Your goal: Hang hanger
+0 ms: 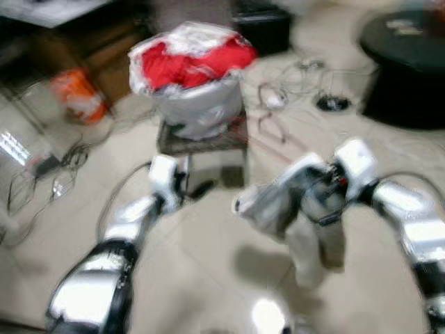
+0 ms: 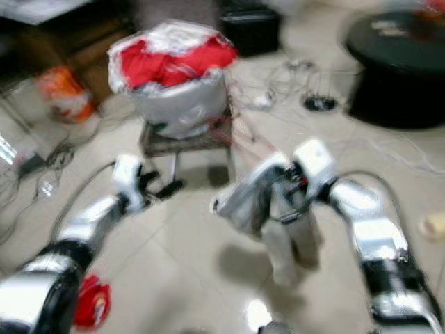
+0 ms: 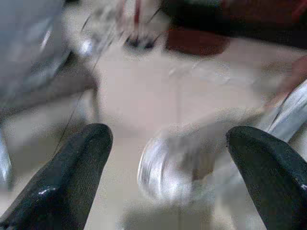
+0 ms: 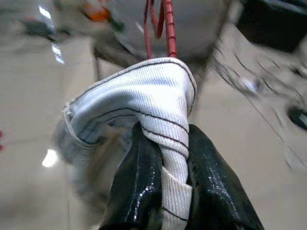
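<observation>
We see our right gripper [image 4: 165, 158] pinched on a white ribbed garment [image 4: 144, 105] on a red hanger [image 4: 168, 26] | garment hangs in front of the small brown stool [image 1: 201, 142] | stool bears a white bag of red clothes [image 1: 191, 69] | our left gripper [image 3: 163, 158], fingers spread wide, just before the stool, holding nothing

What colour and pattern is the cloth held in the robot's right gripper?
White ribbed cloth with thin dark stripes, pinched in the right gripper; clearest in the right wrist view.
</observation>
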Robot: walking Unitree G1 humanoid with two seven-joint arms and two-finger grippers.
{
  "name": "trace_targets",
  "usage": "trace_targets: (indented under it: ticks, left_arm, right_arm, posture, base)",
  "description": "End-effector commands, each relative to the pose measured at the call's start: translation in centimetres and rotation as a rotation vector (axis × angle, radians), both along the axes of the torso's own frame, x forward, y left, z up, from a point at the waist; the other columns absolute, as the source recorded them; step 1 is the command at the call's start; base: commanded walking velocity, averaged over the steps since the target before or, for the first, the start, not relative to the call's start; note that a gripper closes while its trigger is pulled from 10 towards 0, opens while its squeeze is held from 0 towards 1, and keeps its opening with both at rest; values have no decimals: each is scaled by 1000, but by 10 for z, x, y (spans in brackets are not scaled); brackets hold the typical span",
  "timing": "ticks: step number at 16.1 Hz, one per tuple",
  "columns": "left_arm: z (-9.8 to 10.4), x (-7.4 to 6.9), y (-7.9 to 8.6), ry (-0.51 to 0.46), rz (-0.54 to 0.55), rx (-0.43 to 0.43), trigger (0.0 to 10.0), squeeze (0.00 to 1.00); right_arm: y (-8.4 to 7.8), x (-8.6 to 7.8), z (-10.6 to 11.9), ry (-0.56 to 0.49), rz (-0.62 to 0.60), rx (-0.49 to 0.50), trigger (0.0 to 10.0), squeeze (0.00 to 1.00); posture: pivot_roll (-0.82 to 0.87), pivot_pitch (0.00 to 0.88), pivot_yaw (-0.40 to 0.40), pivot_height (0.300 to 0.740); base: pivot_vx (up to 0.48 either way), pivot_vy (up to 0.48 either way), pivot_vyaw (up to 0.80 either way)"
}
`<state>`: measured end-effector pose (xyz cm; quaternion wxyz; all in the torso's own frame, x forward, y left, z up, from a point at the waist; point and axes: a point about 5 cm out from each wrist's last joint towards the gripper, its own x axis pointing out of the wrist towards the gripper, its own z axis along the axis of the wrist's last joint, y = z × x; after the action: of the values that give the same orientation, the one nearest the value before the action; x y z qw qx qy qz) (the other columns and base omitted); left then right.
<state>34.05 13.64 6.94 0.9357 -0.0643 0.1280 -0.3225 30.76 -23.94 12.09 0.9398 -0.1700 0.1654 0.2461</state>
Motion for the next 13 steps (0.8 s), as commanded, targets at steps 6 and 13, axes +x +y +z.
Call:
trace_targets:
  ticks: [6, 13]
  left_arm:
    - [-11, -7, 15, 29, 18, 46, 10000, 0]
    - [-8, -8, 13, -10, -23, 65, 10000, 0]
  right_arm:
    - [16, 8, 16, -90, 63, 19, 10000, 0]
    - [18, 7, 16, -95, 71, 37, 10000, 0]
  posture:
    - [-239, 0, 158, 740]
    - [-239, 0, 160, 740]
  base:
    - [0, 0, -508]
    - [0, -69, 0]
